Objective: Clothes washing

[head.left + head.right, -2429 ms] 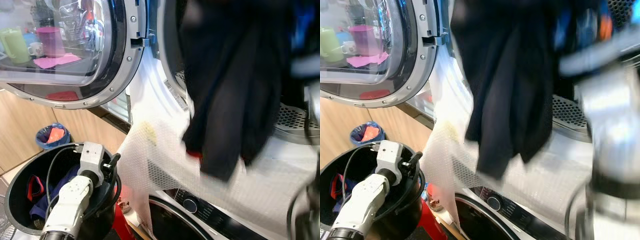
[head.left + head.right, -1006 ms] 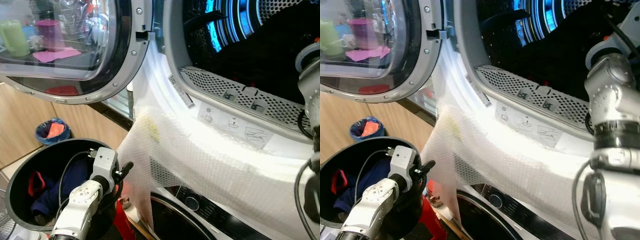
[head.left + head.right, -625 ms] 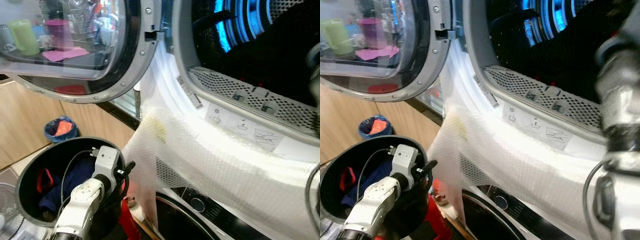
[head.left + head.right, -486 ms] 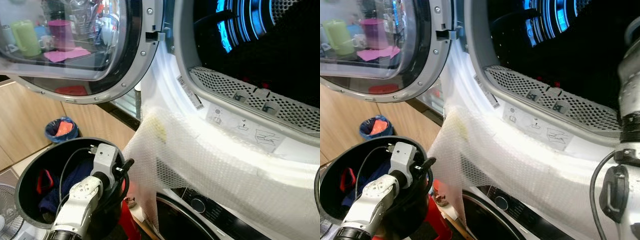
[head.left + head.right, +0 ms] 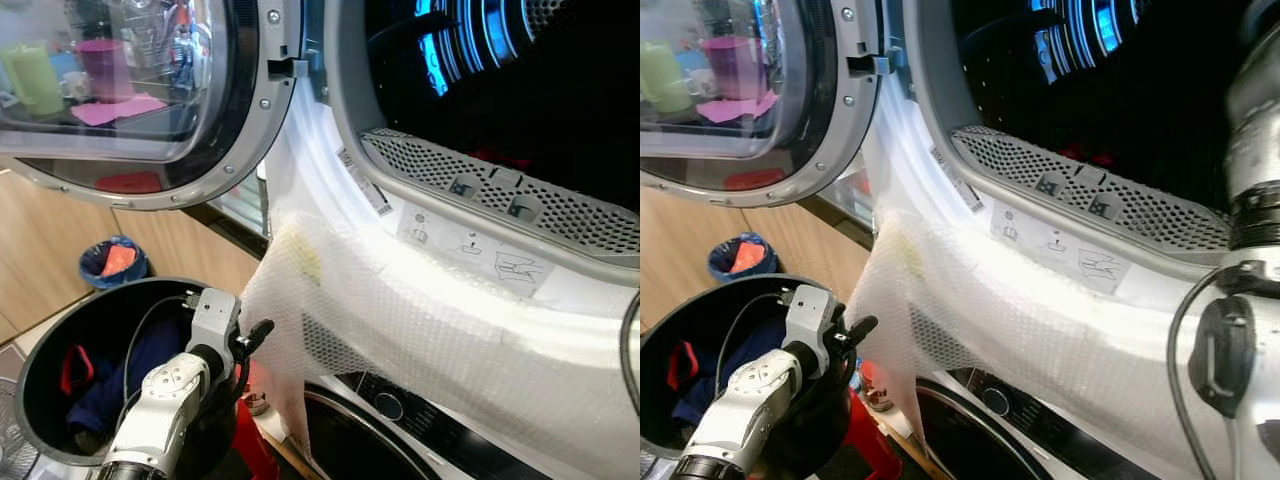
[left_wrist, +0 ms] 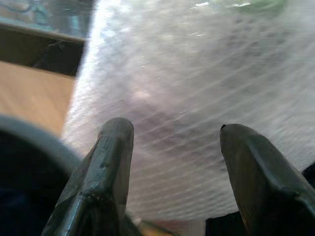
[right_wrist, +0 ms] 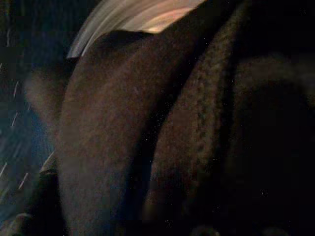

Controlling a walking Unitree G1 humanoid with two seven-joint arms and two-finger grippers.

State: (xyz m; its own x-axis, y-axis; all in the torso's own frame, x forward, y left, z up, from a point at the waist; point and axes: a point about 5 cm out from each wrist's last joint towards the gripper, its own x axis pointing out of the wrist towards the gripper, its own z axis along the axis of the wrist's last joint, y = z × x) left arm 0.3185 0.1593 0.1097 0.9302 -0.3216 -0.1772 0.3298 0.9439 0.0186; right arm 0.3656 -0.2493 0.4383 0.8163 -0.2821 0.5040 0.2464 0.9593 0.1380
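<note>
Left gripper (image 6: 172, 162) spread open above the black laundry bucket (image 5: 40, 340), facing bubble wrap (image 5: 420, 330) draped over the dryer rim. Right gripper's state impossible to tell; dark garment (image 7: 162, 137) inside the drum (image 5: 520, 80).

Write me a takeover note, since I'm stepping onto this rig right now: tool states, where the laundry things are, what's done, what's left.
Left tool: open, empty, at the rim of the black basket, facing the bubble wrap draped over the washer front.
Right arm: reaches into the drum; its wrist view is dark, with dark fabric close up, grip unclear.
Done: door open.
Left: blue and red clothes lie in the basket; load them, shut the door.
</note>
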